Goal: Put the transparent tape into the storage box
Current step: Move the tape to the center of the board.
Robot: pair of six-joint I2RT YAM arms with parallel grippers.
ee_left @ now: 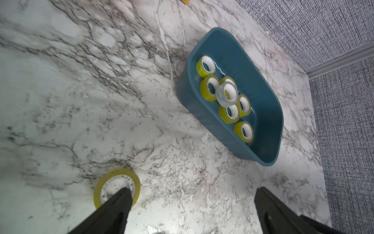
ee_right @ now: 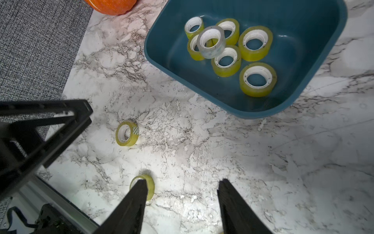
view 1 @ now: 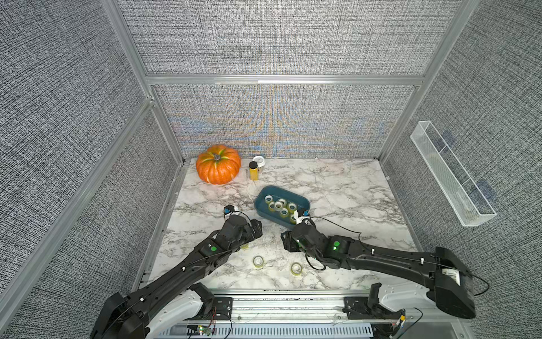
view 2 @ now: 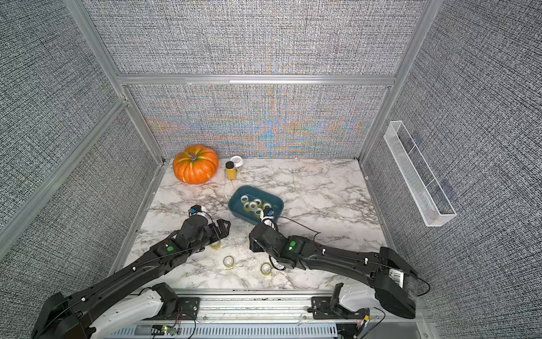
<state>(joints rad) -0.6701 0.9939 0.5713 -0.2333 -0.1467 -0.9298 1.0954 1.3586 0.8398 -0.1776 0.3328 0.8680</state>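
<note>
Both top views: left arm (view 2: 190, 234) sits over a yellow tape roll (view 2: 216, 246) at seven o'clock from the storage box (view 2: 274, 198), only a sliver showing, and the right wrist camera (view 2: 268, 213) blocks the box's five o'clock corner. Right wrist view: pumpkin (ee_right: 110, 7) chopped by the frame edge, a right gripper (ee_right: 183, 180) finger (ee_right: 133, 202) masking half a tape roll (ee_right: 150, 185). Left wrist view: far marble tabletop (ee_left: 30, 71) smeared to blur.

Both top views look steeply down from high above the arms' bases and take in the whole worktop (view 1: 337, 187) and the walls. Each wrist camera sits close behind its end effector and looks past the fingers. The left end effector (ee_left: 193, 189) has the box (ee_left: 263, 81) ahead of it, and the right end effector (ee_right: 183, 180) is nearer to it. All four views share the box.
</note>
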